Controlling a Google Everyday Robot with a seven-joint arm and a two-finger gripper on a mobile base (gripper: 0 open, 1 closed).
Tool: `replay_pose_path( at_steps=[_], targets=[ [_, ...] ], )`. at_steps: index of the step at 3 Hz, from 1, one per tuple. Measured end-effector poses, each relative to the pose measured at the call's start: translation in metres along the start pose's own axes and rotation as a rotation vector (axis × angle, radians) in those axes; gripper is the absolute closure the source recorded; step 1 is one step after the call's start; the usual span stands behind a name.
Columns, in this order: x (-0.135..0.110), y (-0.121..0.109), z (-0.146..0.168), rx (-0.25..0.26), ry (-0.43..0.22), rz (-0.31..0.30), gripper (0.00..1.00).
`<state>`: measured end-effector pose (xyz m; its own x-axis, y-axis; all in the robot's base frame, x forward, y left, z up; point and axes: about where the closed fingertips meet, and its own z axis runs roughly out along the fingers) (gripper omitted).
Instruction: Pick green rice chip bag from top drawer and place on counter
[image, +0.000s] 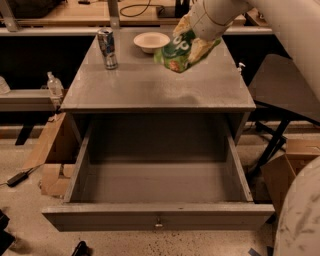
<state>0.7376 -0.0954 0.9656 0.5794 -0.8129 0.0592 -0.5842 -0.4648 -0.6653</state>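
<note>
Green rice chip bag (179, 54): one item, being let go by the hand (192, 41). The hand's two yellowish fingers (202, 49) are opening around the bag, one on either side of it. The hand hangs from one white arm (215, 17), which enters from the upper right.

The green rice chip bag is tilted, with its white lettering facing the camera. It sits over the rear right part of the counter (160, 90). Its lowest corner is close to the surface; whether it touches cannot be told.

Counter: one grey square top. Two items stand on it:
- One white bowl (151, 41) at the rear centre, just left of the bag.
- One silver drink can (107, 47), upright at the rear left, well apart from the bag.

Top drawer (100, 220): one, pulled out towards the camera below the counter. One small knob (158, 223) sits at the centre of its front panel.

Surroundings:
- One light wooden bench (75, 12) stands behind the counter and carries one black cable (135, 9).
- One small bottle (54, 84) stands on a ledge to the left.
- Two cardboard boxes are on the floor, one (52, 150) left of the cabinet and one (287, 172) to its right.
- One dark piece of furniture on black legs (285, 85) stands to the right of the counter.
</note>
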Motion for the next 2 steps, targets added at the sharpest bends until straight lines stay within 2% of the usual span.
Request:
replay_pose_path(
  at_steps=[1, 2],
  targets=[
    [-0.0011, 0.0004, 0.0023, -0.003, -0.003, -0.001, 0.00],
    [-0.0011, 0.0004, 0.0023, -0.003, -0.003, -0.001, 0.00]
  ],
)
